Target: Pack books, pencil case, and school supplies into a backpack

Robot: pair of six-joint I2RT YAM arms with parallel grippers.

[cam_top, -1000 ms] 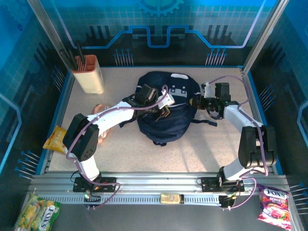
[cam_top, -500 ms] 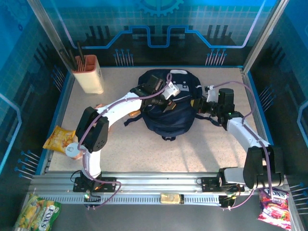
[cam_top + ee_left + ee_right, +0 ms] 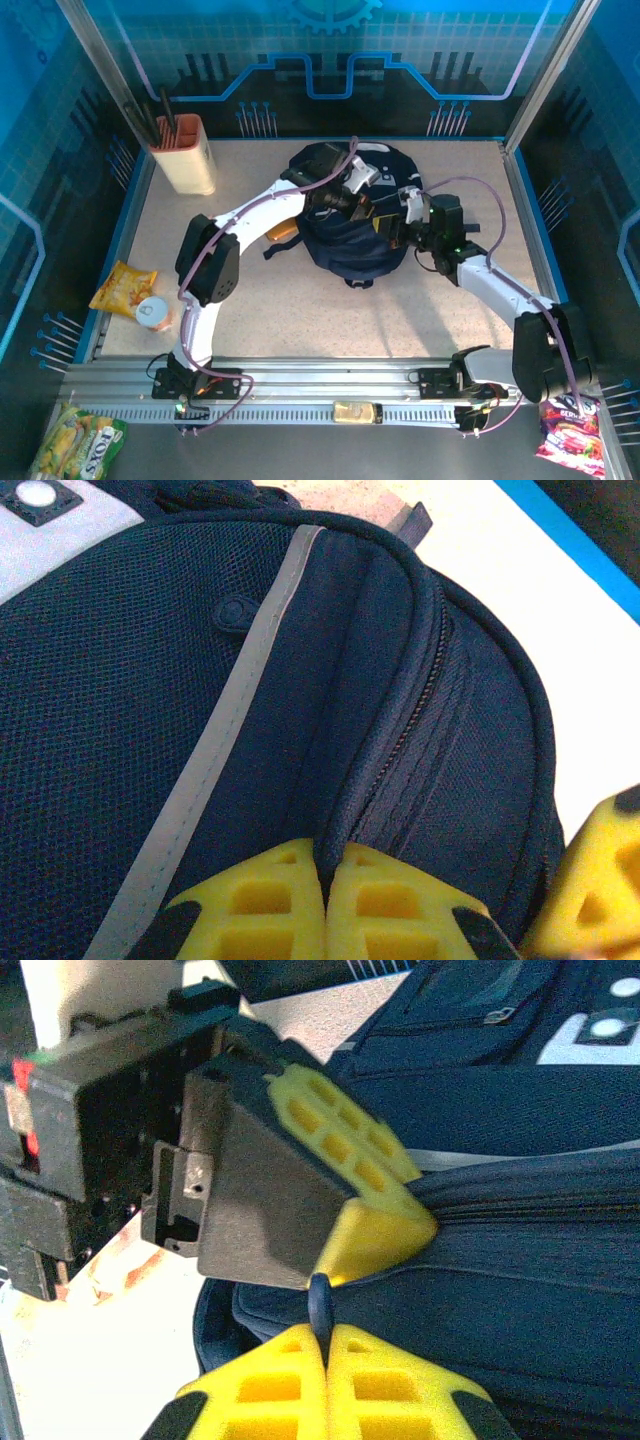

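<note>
Currently, the left gripper [image 3: 325, 860] is clenched on a raised fold of the backpack [image 3: 150, 700]. The zipper [image 3: 405, 730] lies immediately beside the fold and runs closed ahead of the fingertips. The right gripper [image 3: 322, 1335] is clamped on a thin dark tab [image 3: 320, 1305], probably the zipper pull; the view is too close to confirm. The left gripper's fingers touch the seam just ahead of it. Over the last second, the right gripper has moved from beside the backpack onto its top, and the backpack has slid forward. Judgement: both arms are now placed to open the zipper, a precondition for packing.
</note>
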